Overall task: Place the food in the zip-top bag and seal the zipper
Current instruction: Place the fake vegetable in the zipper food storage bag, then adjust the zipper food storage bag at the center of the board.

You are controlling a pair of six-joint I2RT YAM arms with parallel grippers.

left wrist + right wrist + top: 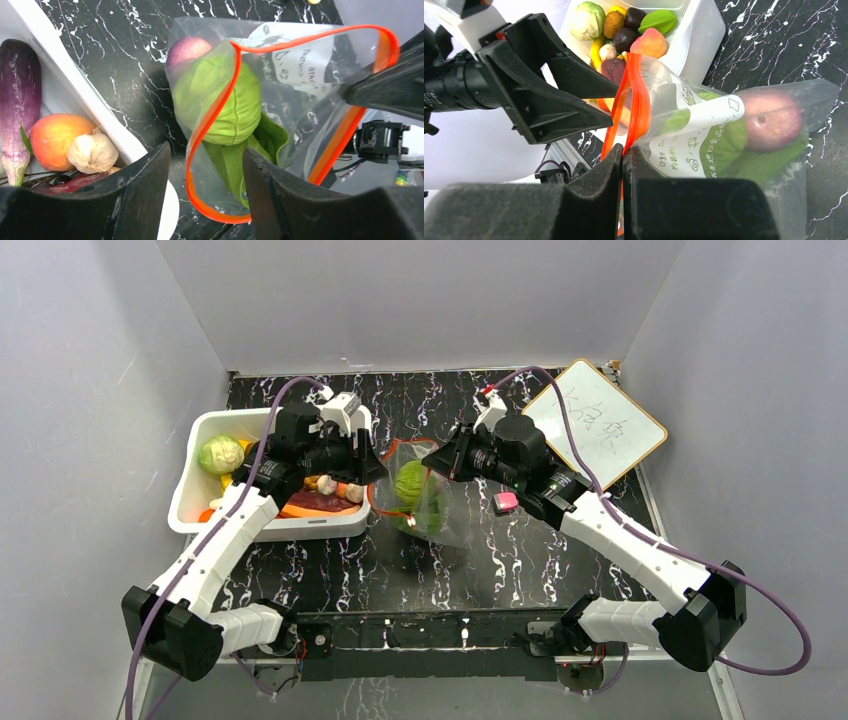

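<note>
The clear zip-top bag (425,502) lies mid-table, its mouth towards the white bin. In it are a green cabbage (225,100), a green leaf (235,165) and a pinkish round fruit (769,120). The red-orange zipper (200,135) gapes open in a loop. My right gripper (624,150) is shut on the zipper strip (636,100) at one end of the mouth; it also shows in the top view (440,462). My left gripper (206,150) is open and empty, with its jaws on either side of the near loop of the zipper, by the bin's edge (372,468).
The white bin (188,495) at the left holds more food: a cabbage (220,453), a purple eggplant (20,85), an orange peach (52,140), a pale garlic-like piece (92,152). A small pink block (506,502) lies right of the bag. A whiteboard (595,425) lies at the back right.
</note>
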